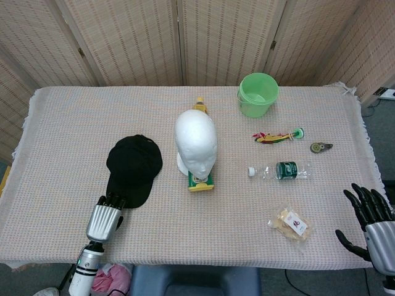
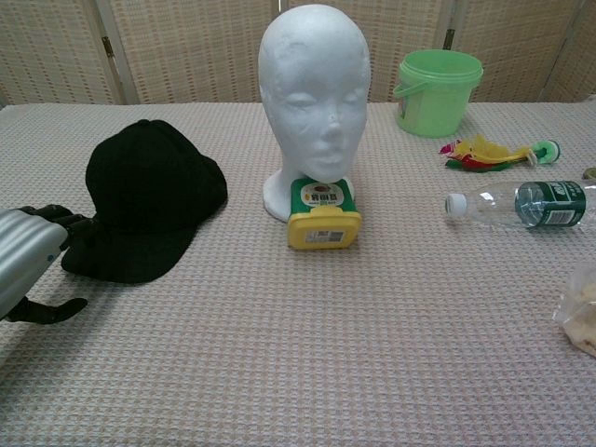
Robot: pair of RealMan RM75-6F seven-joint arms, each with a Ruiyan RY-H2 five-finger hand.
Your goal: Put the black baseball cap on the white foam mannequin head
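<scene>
Reaching left hand (image 1: 105,220) fingers touch black cap (image 1: 133,168) brim, not gripping; right hand (image 1: 374,225) splayed, holding nothing.

The black baseball cap (image 1: 133,168) is soft matt cloth, faintly napped, with no sheen. The white foam mannequin head (image 2: 315,98) looks dull and slightly pitted — fine dents show on its forehead and cheek. The tablecloth (image 1: 185,234) is a coarse waffle weave, frayed at its edges. The left hand (image 1: 106,217) has a ribbed, brushed-metal back and black matt fingers; the right hand (image 1: 376,223) looks the same. The green bucket (image 1: 258,94) is smooth, semi-glossy plastic. The water bottle (image 2: 518,203) is clear, shiny plastic — its label glossy. The yellow-lidded tub (image 2: 323,213) is smooth plastic, and the snack bag (image 1: 290,223) is crinkled clear film.
</scene>
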